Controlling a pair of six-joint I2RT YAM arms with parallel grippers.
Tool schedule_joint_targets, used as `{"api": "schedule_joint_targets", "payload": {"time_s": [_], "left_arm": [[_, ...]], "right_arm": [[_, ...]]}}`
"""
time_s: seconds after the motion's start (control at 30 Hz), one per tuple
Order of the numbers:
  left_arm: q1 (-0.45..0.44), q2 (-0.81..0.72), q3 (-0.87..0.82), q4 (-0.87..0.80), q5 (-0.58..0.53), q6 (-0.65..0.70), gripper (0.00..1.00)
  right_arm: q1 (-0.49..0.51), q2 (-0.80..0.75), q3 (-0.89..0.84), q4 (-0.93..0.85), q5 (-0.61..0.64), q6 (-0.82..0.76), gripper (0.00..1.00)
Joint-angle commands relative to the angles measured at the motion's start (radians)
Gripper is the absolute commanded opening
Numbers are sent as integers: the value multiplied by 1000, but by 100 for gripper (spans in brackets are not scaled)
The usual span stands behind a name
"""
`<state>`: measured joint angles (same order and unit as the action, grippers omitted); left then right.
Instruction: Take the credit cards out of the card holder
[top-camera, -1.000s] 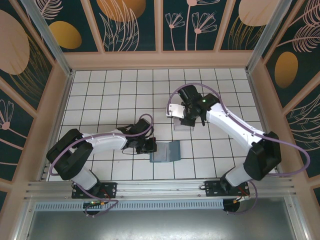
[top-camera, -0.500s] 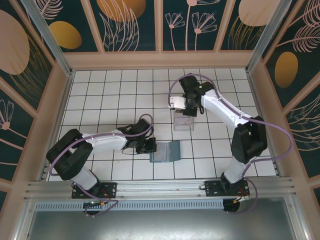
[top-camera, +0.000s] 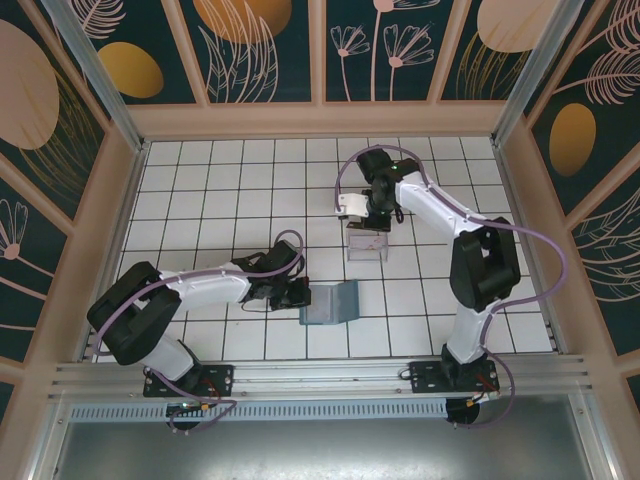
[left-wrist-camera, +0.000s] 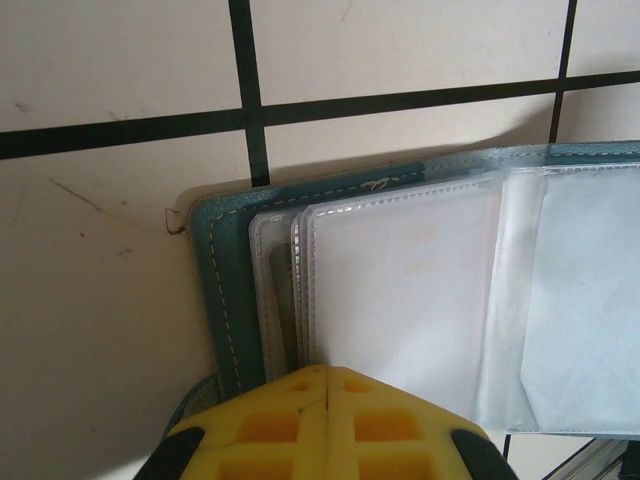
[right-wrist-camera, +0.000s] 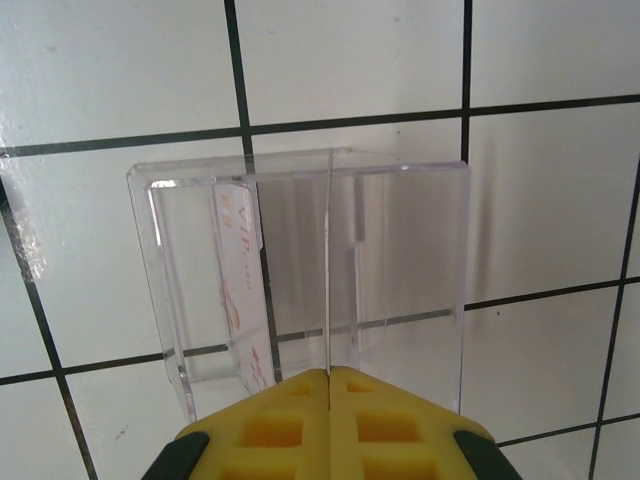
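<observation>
Two closed grippers, one soft wallet: where things could slip

Both pairs of yellow fingertips are pinched together, the right pair holding a thin card. The left gripper (left-wrist-camera: 327, 385) sits at the near edge of the teal-blue soft bifold card holder (left-wrist-camera: 222, 290). The card holder lies open on the white tiled table (left-wrist-camera: 120, 60), its clear plastic sleeves (left-wrist-camera: 400, 290) stacked in layers. I cannot tell whether the fingertips press on the sleeves or only hover. The right gripper (right-wrist-camera: 328, 380) hangs over the clear transparent plastic tray (right-wrist-camera: 410, 260), well apart from the card holder. One white printed card (right-wrist-camera: 240, 290) leans in the tray's left compartment.

The sleeves look pale, so it is unclear whether cards remain inside; a darker sliver shows between two of them. My main worry is a pinch there catching a sleeve instead of a card. If nothing pins the card holder, such a pull would probably drag it across the tiles or fold a panel shut. A thin, slick card could also slide out from between the pads partway out. At the tray, a descent with the jaws closed could strike a thin wall, tipping the tray and spilling the leaning card.
</observation>
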<state>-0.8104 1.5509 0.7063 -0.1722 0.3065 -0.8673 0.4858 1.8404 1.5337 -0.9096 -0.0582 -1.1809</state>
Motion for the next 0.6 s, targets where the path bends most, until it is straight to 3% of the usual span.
{"api": "schedule_joint_targets", "payload": {"time_s": [0.0, 0.57], "left_arm": [[-1, -4, -31, -49, -40, -13, 2], [-3, 6, -25, -41, -30, -4, 2]], "right_arm": [[-10, 37, 26, -46, -43, -16, 0], [-23, -44, 11, -46, 34, 4, 0]]}}
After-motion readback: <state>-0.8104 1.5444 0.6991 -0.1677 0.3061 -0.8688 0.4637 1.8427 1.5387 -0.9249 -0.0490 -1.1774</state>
